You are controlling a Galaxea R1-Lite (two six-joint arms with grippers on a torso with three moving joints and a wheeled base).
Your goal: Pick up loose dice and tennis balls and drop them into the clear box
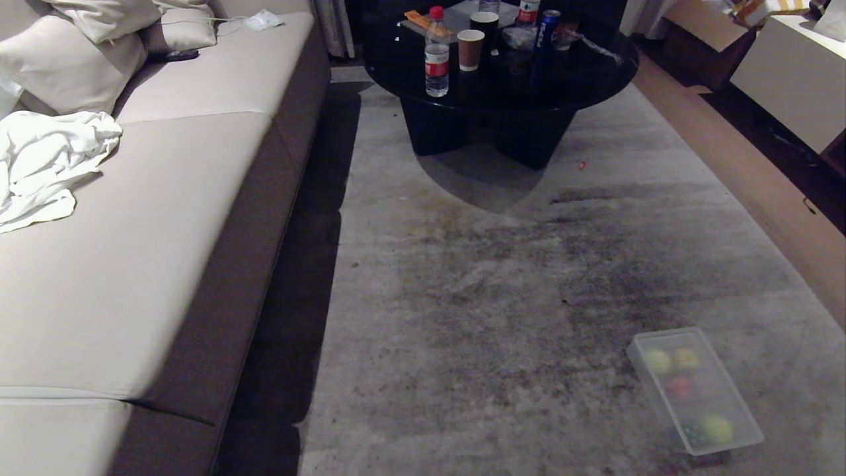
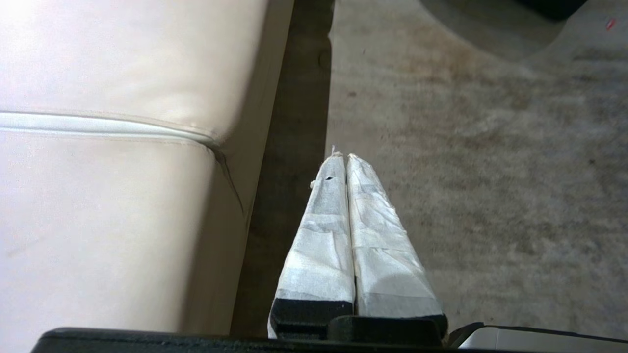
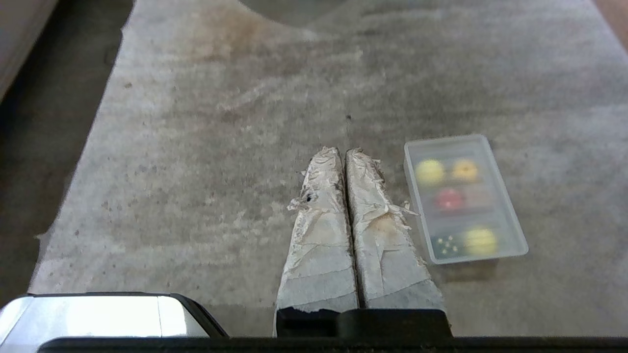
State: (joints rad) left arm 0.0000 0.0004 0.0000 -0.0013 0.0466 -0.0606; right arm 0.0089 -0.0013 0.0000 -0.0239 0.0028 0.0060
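The clear box (image 1: 694, 391) is lying on the grey rug (image 1: 502, 311) at the lower right of the head view, holding the tennis balls (image 1: 657, 360) and the dice (image 1: 681, 387) — yellow, red and dark green shapes showing through its translucent walls. The right gripper (image 3: 343, 153) is hanging above the rug just left of the box in its wrist view, its taped fingers pressed together, empty. The left gripper (image 2: 342, 158) — fingers likewise closed on nothing — is hanging over the rug's edge beside the beige sofa (image 1: 152, 251). A black round table (image 1: 502, 92) is standing at upper centre.
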